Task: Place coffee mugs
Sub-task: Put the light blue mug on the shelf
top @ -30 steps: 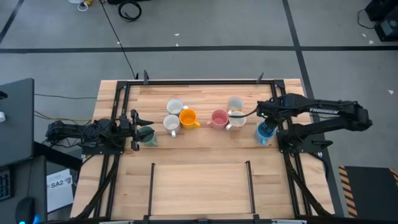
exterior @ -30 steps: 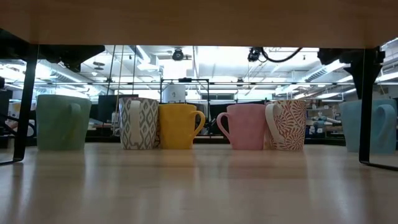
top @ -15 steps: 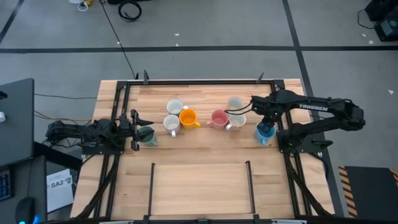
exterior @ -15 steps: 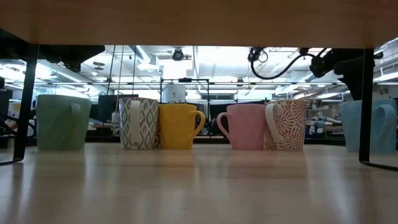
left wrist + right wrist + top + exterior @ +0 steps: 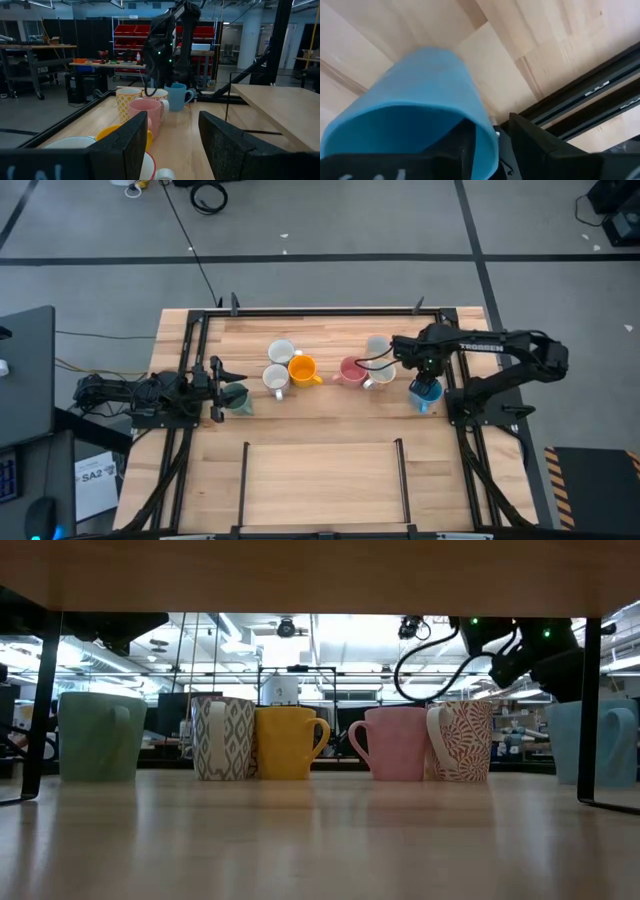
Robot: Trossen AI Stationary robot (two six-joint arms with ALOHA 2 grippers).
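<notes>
Several coffee mugs stand upright on the wooden table [image 5: 320, 470]: two white ones [image 5: 281, 351] [image 5: 275, 377], an orange one [image 5: 302, 368], a pink one [image 5: 352, 369], a patterned one [image 5: 380, 372] and a pale one [image 5: 378, 345]. A dark green mug [image 5: 238, 398] stands beside my left gripper [image 5: 218, 372], which is open [image 5: 172, 150] and level at the left edge. My right gripper [image 5: 423, 378] points down into the blue mug [image 5: 426, 393] at the right. One of its fingers is inside that mug [image 5: 420, 100] and one outside. My right gripper [image 5: 492, 150] comes from above with one finger [image 5: 462, 147] inside the blue mug and the other finger [image 5: 535, 145] outside, the rim's wall [image 5: 487, 137] between them. Whether the fingers touch the wall I cannot tell. The mug stands on the table.
A black metal frame [image 5: 470, 420] runs along the table's edges, with posts near the blue mug [image 5: 592, 710]. Two upright black rods [image 5: 245, 480] [image 5: 402, 480] stand on the near half. The patterned mug [image 5: 460, 740] stands close to the blue one's left.
My right gripper has gone down, onto the blue mug, and has tipped to point more steeply down. The mugs have kept their places.
</notes>
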